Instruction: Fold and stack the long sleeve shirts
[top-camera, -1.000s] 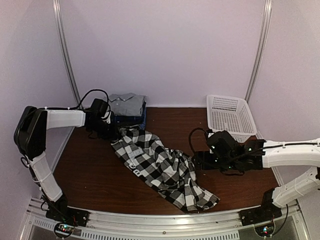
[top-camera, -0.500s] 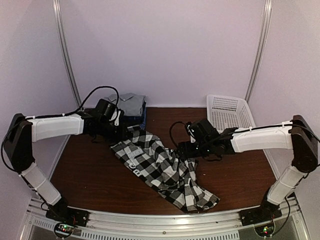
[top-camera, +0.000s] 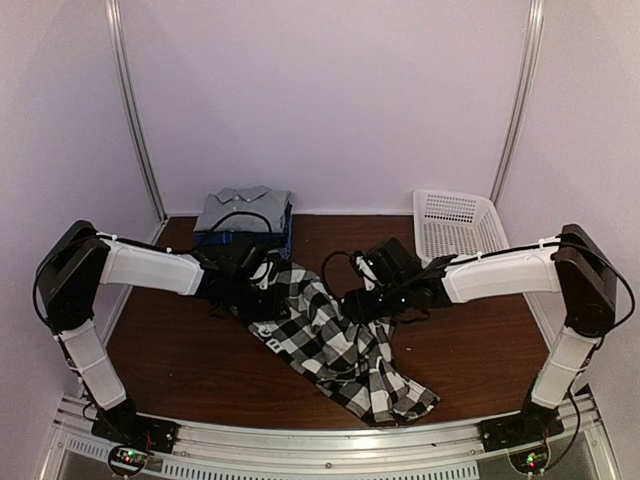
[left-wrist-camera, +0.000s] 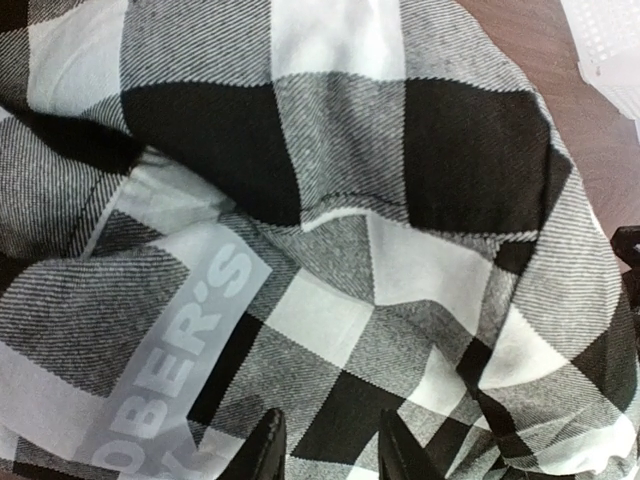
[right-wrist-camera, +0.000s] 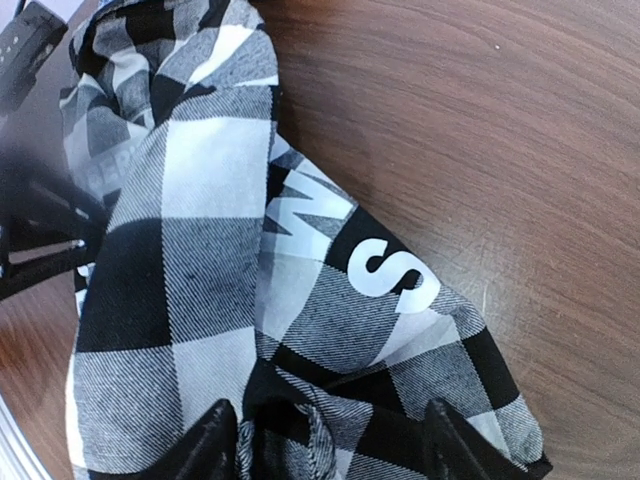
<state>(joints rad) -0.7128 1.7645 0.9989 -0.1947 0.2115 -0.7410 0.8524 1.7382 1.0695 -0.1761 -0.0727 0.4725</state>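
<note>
Item: black-and-white checked shirt (top-camera: 330, 345), unfolded and crumpled.
Location: middle of the table (top-camera: 170, 340), lying slantwise from left of centre toward the near edge, right of centre, with one end close to that edge.
Finished stack: grey shirt (top-camera: 245, 208) folded on top of dark blue shirts (top-camera: 287, 238), at the far edge left of centre, just beyond the checked shirt.
Other stock: white lattice basket (top-camera: 460, 228) in the far right corner, apart from the cloth.
End effector, left: left gripper (left-wrist-camera: 335, 452) is down on the shirt's far-left end. Its tips stand narrowly apart against the cloth; whether they pinch a fold cannot be told.
End effector, right: right gripper (right-wrist-camera: 330, 445) has its fingers spread wide, astride a bunched fold at the shirt's right side, with nothing clamped.
Step, as judged: taking two holds to spread the shirt flat before folding.
Risk, layers: the right fingers straddle several layers; closing there could lift a wad, not one edge.
Risk, slip: a shallow left hold may let go under tension.
Risk, edge: pulling toward the near edge could drag the low end off the table.
Risk, contact: the two grippers work near each other and could knock together.
</note>
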